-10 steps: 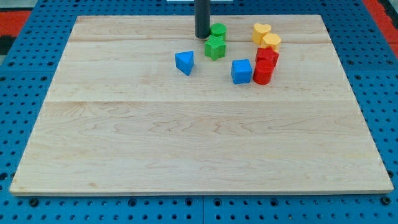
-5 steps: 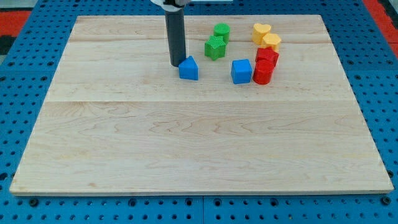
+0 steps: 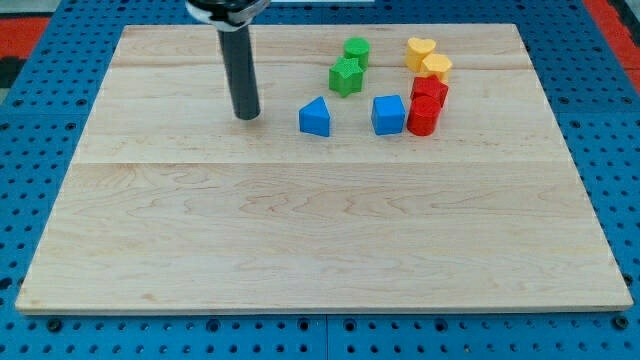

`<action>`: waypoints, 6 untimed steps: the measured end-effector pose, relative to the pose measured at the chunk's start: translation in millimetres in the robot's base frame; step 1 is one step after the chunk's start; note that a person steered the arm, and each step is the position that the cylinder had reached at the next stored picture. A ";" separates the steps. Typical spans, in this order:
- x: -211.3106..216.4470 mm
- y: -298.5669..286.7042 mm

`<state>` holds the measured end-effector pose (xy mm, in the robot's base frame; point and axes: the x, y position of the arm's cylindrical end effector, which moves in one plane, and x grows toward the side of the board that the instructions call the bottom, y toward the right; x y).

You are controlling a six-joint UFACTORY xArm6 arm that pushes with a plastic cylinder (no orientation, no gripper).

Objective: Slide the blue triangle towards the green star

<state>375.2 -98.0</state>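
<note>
Camera view: a wooden table on a blue pegboard. My tip rests in the upper left of centre, apart from the blue triangle to its right. The green star sits just above and right of the triangle, not touching. A blue cube lies further right. The arm carries no pincer, only the rod.

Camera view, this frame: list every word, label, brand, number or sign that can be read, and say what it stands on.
None: no text, number or logo can be read anywhere in this view.
The wooden board is bare wood grain.
The blue triangle, green star and the other blocks have plain faces.
My tip, at the view's left of the blue triangle and apart from it, is unmarked.
The blue pegboard shows only holes.
</note>
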 end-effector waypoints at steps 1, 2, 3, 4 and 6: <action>29.6 9.4; 29.8 18.2; 21.5 38.0; 14.5 61.0; 4.2 78.9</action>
